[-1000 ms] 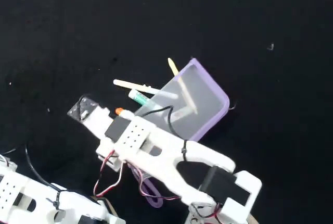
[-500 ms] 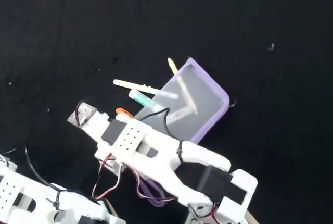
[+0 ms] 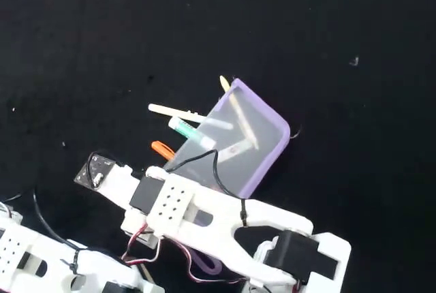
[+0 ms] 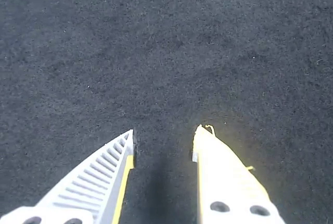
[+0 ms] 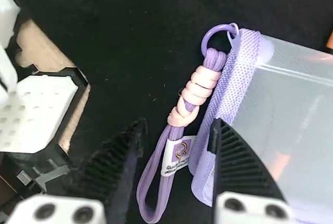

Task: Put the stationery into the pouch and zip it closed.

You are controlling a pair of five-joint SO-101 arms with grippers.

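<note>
A translucent pouch point(image 3: 248, 143) with purple trim lies mid-table, with a yellow stick point(image 3: 227, 86) poking from its far corner. A cream stick point(image 3: 174, 111), a green pen point(image 3: 184, 128) and an orange pen point(image 3: 162, 148) lie at its left edge, partly under it. My right arm point(image 3: 204, 211) crosses the pouch's near corner and hides it. My right gripper point(image 5: 177, 125) is open, its fingers either side of the pouch's point(image 5: 281, 109) braided purple strap point(image 5: 195, 91). My left gripper point(image 4: 165, 130) is open over bare black cloth, holding nothing.
The left arm point(image 3: 34, 259) rests at the near left corner, and its white base point(image 5: 28, 112) sits by the wooden table edge point(image 5: 47, 62). Black cloth point(image 3: 354, 102) covers the table, with free room to the right and at the far side.
The pouch has slid and turned a little to the left and nearer. The right arm's wrist has swung left and toward the near edge. The orange pen now shows more.
</note>
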